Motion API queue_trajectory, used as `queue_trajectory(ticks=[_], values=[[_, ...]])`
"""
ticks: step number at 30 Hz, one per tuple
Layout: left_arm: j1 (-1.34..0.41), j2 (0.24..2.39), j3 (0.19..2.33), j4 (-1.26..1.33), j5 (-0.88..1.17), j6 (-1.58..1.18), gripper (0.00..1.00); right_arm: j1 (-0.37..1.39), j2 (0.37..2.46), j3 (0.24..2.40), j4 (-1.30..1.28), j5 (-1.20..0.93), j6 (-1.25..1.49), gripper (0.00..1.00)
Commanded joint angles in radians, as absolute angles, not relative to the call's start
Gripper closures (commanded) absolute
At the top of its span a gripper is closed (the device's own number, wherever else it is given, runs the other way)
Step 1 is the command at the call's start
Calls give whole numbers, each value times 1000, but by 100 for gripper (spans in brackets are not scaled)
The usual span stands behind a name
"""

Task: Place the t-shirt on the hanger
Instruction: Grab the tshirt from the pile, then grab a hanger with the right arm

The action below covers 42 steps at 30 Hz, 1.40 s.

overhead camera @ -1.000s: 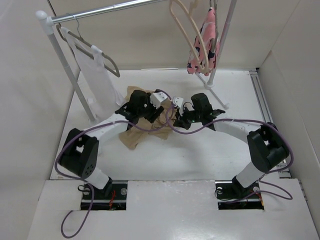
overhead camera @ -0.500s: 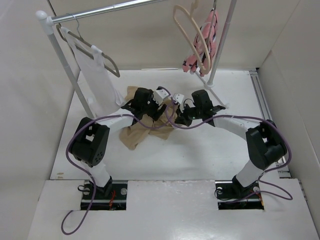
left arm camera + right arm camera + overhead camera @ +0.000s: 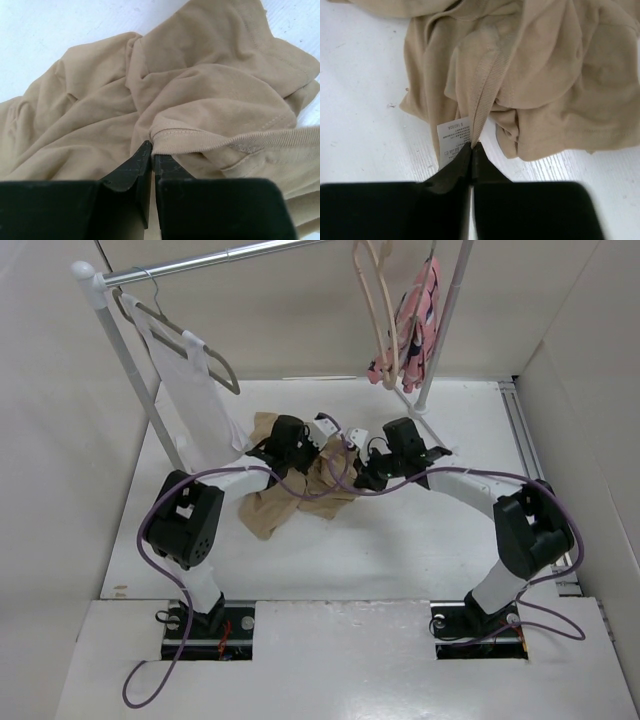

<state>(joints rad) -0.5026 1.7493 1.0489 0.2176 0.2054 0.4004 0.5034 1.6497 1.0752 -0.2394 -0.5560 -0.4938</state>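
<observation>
On the table, the crumpled t-shirt is clenched at its collar by both the left tool and the right tool, but grasping isn't done yet and the next move is probably to let go with the right tool and grip again.

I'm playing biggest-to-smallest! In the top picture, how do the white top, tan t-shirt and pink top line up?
Biggest: white top and t-shirt, about alike; the t-shirt is crumpled and partly hidden.
Smallest: pink top, though it hangs nearer the camera.
</observation>
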Motion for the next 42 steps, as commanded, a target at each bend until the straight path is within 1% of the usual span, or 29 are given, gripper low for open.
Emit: queue_trajectory(ticks=[1, 2, 3, 4, 6, 10, 11, 14, 16, 20, 21, 24, 27, 29, 31, 32, 33, 34, 35, 36, 37, 39, 40, 41, 42], values=[[-468, 1712, 1153, 131, 186, 348, 100, 512, 1603, 1159, -276, -502, -529, 82], [-468, 1688, 1167, 56, 152, 348, 100, 521, 1591, 1169, -285, -450, -529, 67], [-459, 1677, 1180, 20, 140, 348, 100, 532, 1580, 1169, -285, -340, -529, 36], [-459, 1663, 1180, -12, 127, 348, 100, 566, 1550, 1178, -296, -277, -529, 1], [-459, 1610, 1189, -78, 107, 359, 100, 607, 1508, 1161, -273, -133, -529, 0], [-459, 1519, 1152, -143, 107, 350, 100, 730, 1384, 1117, -227, 53, -548, 0], [-459, 1505, 1152, -158, 107, 339, 100, 771, 1337, 1117, -218, 76, -548, 0], [-459, 1474, 1141, -190, 107, 318, 100, 813, 1273, 1137, -228, 94, -548, 0], [-459, 1447, 1131, -202, 107, 305, 100, 813, 1226, 1184, -261, 46, -526, 0], [-459, 1419, 1103, -202, 107, 305, 100, 813, 1151, 1235, -313, -255, -526, 0], [-459, 1407, 1094, -202, 107, 305, 100, 813, 1135, 1247, -330, -290, -526, 0], [-459, 1382, 1060, -179, 107, 296, 100, 813, 1069, 1291, -341, -366, -526, 0], [-459, 1345, 1028, -169, 107, 287, 100, 813, 1014, 1350, -226, -416, -535, 0], [-459, 1328, 1013, -169, 118, 287, 100, 813, 1003, 1418, -174, -416, -488, 0], [-459, 1298, 988, -169, 118, 287, 100, 813, 1028, 1488, -129, -350, -447, 0], [-459, 1298, 979, -160, 109, 287, 100, 813, 1085, 1605, -129, -313, -430, 0], [-459, 1286, 965, -160, 109, 287, 100, 813, 1126, 1676, -138, -258, -364, 0], [-459, 1273, 965, -160, 109, 287, 100, 813, 1173, 1754, -164, -150, -335, 0], [-459, 1273, 953, -160, 109, 287, 100, 813, 1225, 1840, -249, -120, -321, 0], [-459, 1258, 942, -160, 109, 287, 100, 813, 1332, 2005, -290, -100, -321, 0], [-459, 1241, 942, -150, 118, 287, 100, 813, 1383, 2076, -322, -72, -321, 0], [-459, 1221, 930, -150, 127, 287, 100, 813, 1463, 2175, -359, 43, -276, 8], [-459, 1210, 916, -150, 127, 287, 100, 813, 1517, 2221, -359, 87, -265, 15], [-459, 1189, 901, -141, 136, 287, 100, 813, 1535, 2221, -359, 179, -265, 19], [-459, 1180, 900, -141, 137, 296, 100, 813, 1548, 2221, -336, 227, -265, 20]])
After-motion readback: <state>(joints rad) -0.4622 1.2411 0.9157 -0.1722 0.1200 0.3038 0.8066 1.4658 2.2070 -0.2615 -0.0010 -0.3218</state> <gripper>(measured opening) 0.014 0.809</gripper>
